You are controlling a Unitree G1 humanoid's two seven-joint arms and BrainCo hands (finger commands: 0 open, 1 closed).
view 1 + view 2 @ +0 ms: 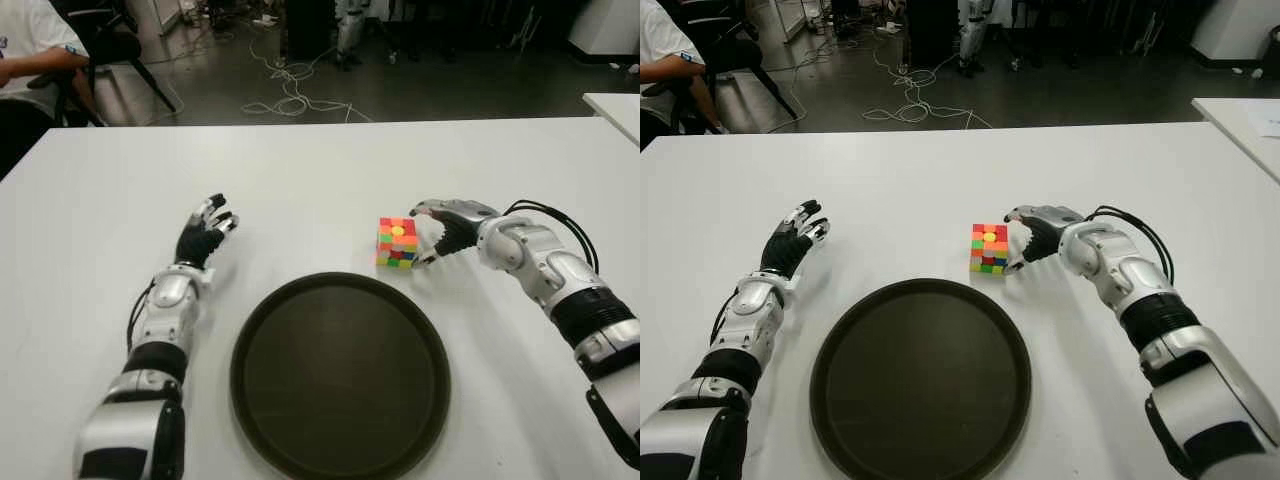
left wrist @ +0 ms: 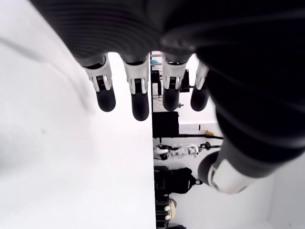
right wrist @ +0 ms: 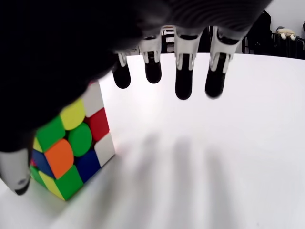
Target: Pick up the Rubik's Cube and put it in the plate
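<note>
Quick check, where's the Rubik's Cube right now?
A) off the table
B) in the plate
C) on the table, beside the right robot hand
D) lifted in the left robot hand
C: the Rubik's Cube sits on the white table behind the empty plate, with the right robot hand open beside it.

Silver-shelled arms with ribbed black joint bands end in each black-palmed, silver-knuckled robot hand [image 1: 205,232] [image 1: 445,230]; black cables [image 1: 550,215] loop along the right forearm.

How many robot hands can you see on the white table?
2. The left hand is on the left of the dark plate, open, holding nothing. The right hand is on the right, next to the Rubik's Cube, fingers spread, not gripping it.
</note>
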